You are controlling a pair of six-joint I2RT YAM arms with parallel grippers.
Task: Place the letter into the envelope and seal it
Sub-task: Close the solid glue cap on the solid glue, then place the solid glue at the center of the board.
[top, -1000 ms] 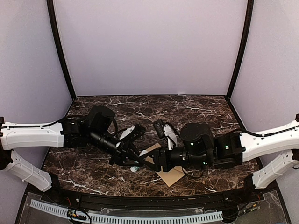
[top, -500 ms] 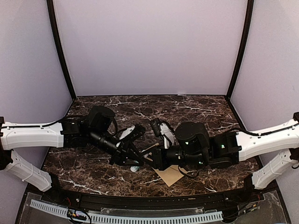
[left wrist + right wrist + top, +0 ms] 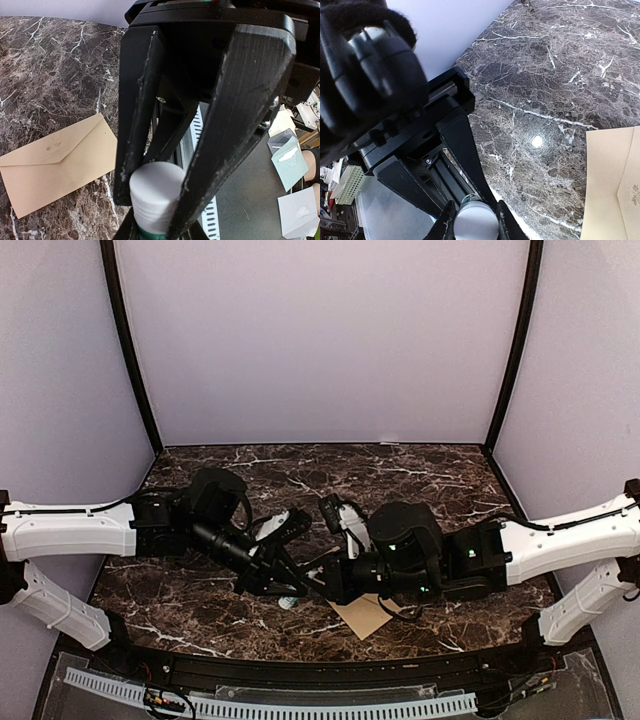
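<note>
Both grippers work near the envelope [image 3: 55, 162] on one glue stick [image 3: 156, 187]: the left gripper [image 3: 152, 200] clamped on its body, the right gripper [image 3: 474, 222] seemingly pinching its white cap.

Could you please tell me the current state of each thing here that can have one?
envelope: lying flat on the table, flap folded down; whether it is sealed cannot be told.
glue stick: gripped by both grippers at once.
left gripper: shut on the glue stick.
right gripper: fingers closed on the glue stick's round end.
</note>
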